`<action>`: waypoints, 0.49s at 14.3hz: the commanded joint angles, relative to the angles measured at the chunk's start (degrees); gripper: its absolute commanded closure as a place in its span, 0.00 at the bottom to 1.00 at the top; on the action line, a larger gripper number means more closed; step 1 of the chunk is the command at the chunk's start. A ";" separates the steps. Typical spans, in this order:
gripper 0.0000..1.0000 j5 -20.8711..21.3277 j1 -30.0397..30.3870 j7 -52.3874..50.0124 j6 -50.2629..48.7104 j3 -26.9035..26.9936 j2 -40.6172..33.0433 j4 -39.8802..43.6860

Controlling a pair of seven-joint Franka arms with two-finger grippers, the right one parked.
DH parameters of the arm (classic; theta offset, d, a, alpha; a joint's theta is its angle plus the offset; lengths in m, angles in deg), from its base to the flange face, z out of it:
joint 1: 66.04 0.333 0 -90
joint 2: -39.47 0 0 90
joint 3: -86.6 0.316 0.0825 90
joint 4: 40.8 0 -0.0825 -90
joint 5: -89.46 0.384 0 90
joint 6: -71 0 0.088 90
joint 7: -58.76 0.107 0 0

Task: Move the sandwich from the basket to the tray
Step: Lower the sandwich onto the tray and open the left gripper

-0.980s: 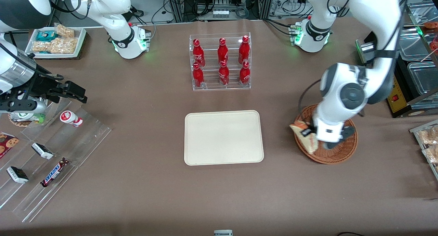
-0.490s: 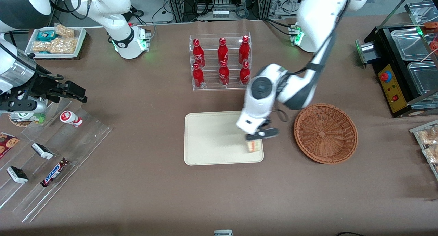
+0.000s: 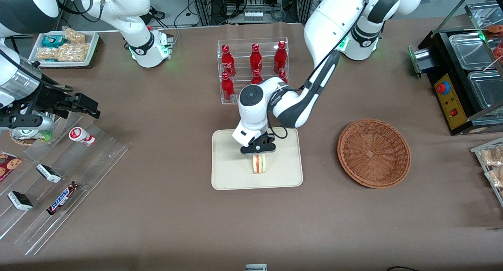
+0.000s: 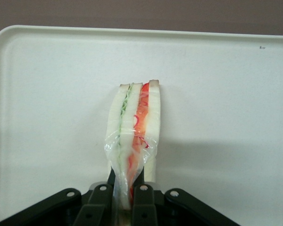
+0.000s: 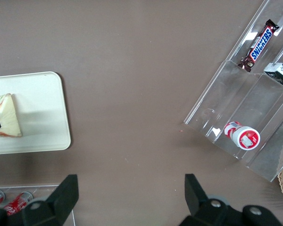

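The sandwich (image 3: 259, 164), a white wedge in clear wrap with red and green filling, stands on edge over the cream tray (image 3: 228, 172), in the part nearer the front camera. My left gripper (image 3: 258, 150) is just above it, shut on its wrapped tip. The wrist view shows the sandwich (image 4: 134, 127) pinched between the black fingers (image 4: 142, 197) of the gripper (image 4: 127, 183), over the tray (image 4: 226, 94). I cannot tell whether it rests on the tray. The right wrist view also catches the sandwich (image 5: 7, 115). The wicker basket (image 3: 373, 153) lies empty toward the working arm's end.
A clear rack of red bottles (image 3: 253, 70) stands farther from the camera than the tray. An acrylic snack rack (image 3: 59, 172) and a white snack tray (image 3: 65, 47) sit toward the parked arm's end. A black appliance (image 3: 463, 78) stands past the basket.
The left gripper carried the sandwich out of the basket and across to the tray, then further over the tray toward its middle. The basket is now empty.
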 commanded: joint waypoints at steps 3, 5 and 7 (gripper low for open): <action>0.00 1.77 -0.59 -2.36 0.97 0.86 -0.76 1.70; 0.00 1.33 0.55 -2.01 -3.39 0.86 -5.05 1.35; 0.00 0.80 2.65 -1.66 -8.58 0.69 -9.80 0.82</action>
